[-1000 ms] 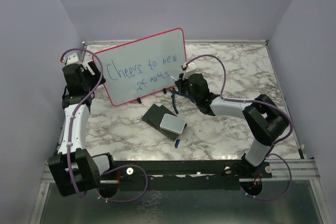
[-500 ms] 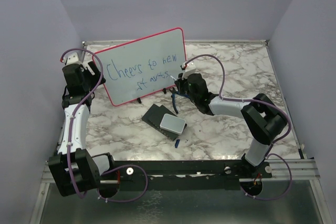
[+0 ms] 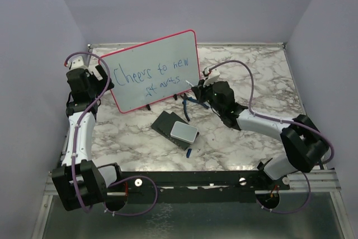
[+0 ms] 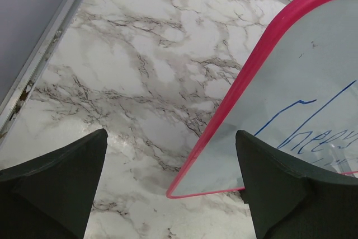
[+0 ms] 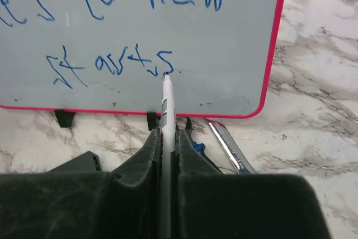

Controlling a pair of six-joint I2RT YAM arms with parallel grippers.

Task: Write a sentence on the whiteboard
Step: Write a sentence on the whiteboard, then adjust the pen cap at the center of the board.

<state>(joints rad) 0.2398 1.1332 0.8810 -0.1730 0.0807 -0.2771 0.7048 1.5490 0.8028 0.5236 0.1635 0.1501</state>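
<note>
We log: whiteboard [image 3: 151, 71] upright, upper centre of counter [image 3: 251, 76], bearing blue sentence [image 3: 151, 76] | left end effector [image 4: 170, 166] spread wide, empty, at its left edge | right end effector [image 5: 165, 138] clamped on marker [image 5: 166, 99], tip beside final letter.

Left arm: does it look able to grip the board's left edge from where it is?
Probably yes. The left gripper is open, the board's red edge lies just ahead between its fingers, and nothing else shows in the gap, only table.

Rear-ctr whiteboard [image 3: 168, 54], mid-table dark block [image 3: 165, 122] obstruct; table [image 3: 279, 71] open on R.
</note>
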